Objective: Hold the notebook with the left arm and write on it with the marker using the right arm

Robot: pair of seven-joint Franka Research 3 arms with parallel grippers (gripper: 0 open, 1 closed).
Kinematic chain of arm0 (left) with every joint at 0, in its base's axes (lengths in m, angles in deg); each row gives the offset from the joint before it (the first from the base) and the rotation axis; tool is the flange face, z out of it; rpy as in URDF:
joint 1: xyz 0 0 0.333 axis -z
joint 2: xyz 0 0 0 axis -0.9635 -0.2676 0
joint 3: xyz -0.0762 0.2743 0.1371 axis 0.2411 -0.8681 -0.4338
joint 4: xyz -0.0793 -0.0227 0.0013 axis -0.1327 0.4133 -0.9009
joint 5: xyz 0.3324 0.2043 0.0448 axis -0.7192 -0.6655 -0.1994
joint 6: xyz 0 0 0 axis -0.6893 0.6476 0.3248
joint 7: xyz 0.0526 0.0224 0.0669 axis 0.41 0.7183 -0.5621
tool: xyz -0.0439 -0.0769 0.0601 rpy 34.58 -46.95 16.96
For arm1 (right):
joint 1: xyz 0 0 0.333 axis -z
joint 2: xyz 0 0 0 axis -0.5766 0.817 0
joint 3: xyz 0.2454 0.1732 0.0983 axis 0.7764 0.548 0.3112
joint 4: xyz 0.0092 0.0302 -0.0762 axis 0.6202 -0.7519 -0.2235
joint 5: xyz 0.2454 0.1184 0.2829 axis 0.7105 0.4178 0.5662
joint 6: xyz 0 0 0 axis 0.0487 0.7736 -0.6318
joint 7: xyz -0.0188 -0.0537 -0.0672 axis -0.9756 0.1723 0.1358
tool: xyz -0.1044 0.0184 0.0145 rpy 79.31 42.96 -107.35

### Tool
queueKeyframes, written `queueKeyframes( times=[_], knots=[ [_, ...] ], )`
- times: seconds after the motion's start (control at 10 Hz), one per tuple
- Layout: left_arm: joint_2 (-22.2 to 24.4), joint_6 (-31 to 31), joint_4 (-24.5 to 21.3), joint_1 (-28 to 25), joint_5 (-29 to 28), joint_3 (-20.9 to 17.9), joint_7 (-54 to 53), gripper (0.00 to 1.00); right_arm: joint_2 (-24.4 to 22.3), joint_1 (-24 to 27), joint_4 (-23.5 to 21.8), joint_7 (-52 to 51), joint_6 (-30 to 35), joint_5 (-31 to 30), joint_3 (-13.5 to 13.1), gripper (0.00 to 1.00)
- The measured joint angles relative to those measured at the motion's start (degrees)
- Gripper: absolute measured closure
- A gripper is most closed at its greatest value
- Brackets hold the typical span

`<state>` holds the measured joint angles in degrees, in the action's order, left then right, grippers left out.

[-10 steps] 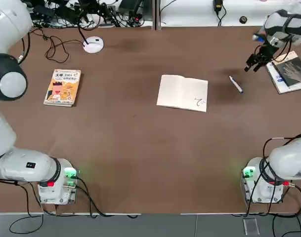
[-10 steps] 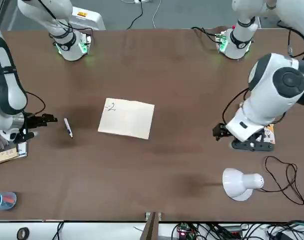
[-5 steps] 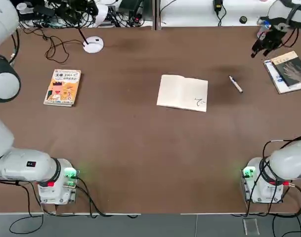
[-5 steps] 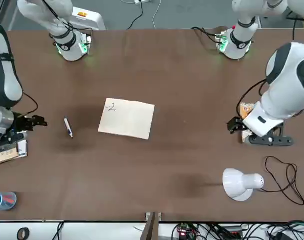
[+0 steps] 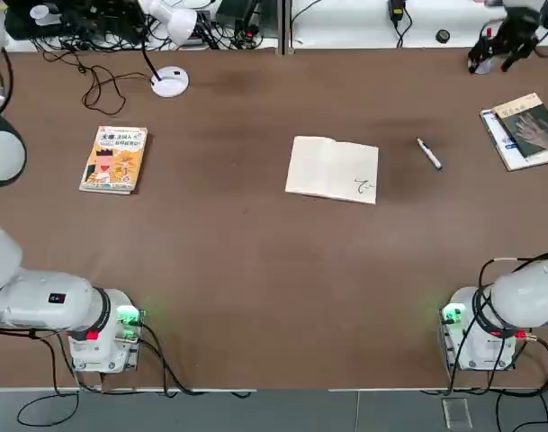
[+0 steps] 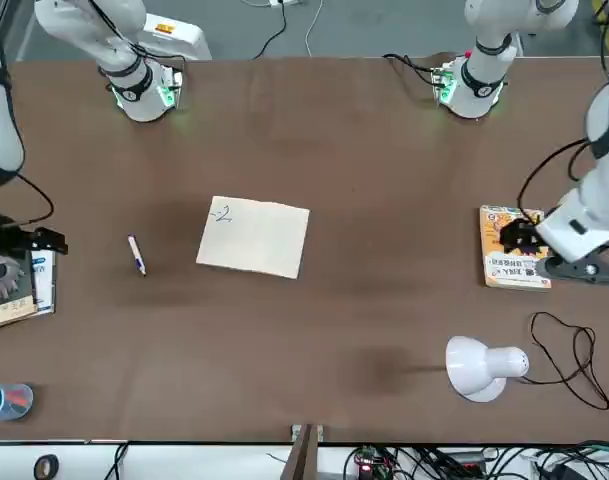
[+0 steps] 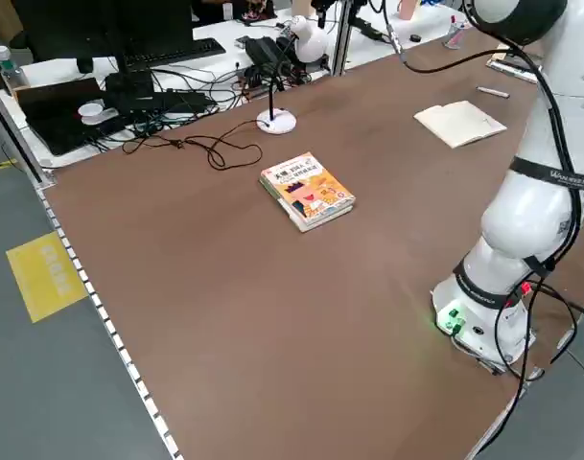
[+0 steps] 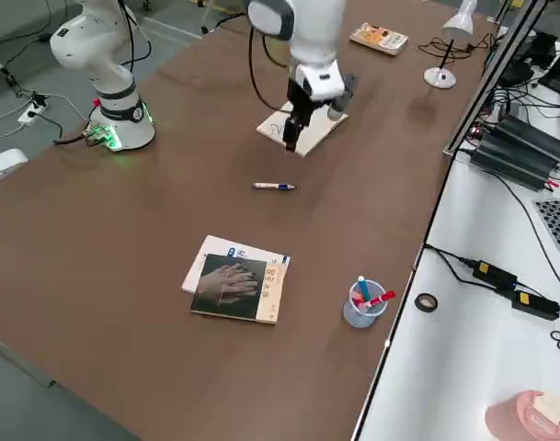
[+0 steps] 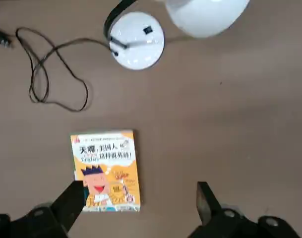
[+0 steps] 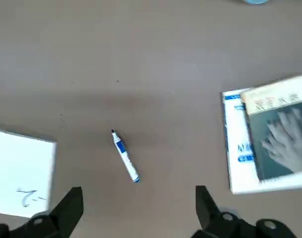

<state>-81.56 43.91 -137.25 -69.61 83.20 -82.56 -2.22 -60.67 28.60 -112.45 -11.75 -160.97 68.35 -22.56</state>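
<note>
The cream notebook (image 5: 332,168) lies open and flat at mid-table, a small dark scribble at its near right corner. No gripper touches it. The marker (image 5: 428,154) lies loose on the table to its right, seen also as the marker (image 10: 125,156) beside the notebook (image 10: 19,171). My right gripper (image 5: 491,61) hangs high at the far right corner, open and empty; the right wrist view shows its fingers (image 10: 74,203) spread wide. My left gripper (image 6: 509,235) hovers open and empty above the orange-yellow book, its fingers (image 9: 205,198) wide apart.
The orange-yellow book (image 5: 113,159) lies at the left. A dark-covered book (image 5: 525,129) lies at the right edge. A white desk lamp (image 5: 170,81) and its cable sit at the far left. A clear cup with pens (image 6: 9,400) stands in the far right corner.
The right gripper has pulled away from the marker toward the far right corner and spread its jaws wider. The left gripper has swung left to over the orange-yellow book. Notebook and marker have not moved.
</note>
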Motion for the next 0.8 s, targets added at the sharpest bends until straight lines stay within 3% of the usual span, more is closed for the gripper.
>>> queueKeyframes(
  times=[0.4,0.8],
  knots=[
    [5.07,-5.08,-2.28,-0.42,2.47,-2.71,-1.19,0.0,-2.18,-3.82,11.17,10.06,11.19,-2.15,0.04,0.0],
    [12.91,-5.5,-9.78,-0.25,2.5,-2.74,-1.19,0.0,-6.22,-4.69,13.49,14.56,15.19,-2.62,0.47,0.0]
  ],
)
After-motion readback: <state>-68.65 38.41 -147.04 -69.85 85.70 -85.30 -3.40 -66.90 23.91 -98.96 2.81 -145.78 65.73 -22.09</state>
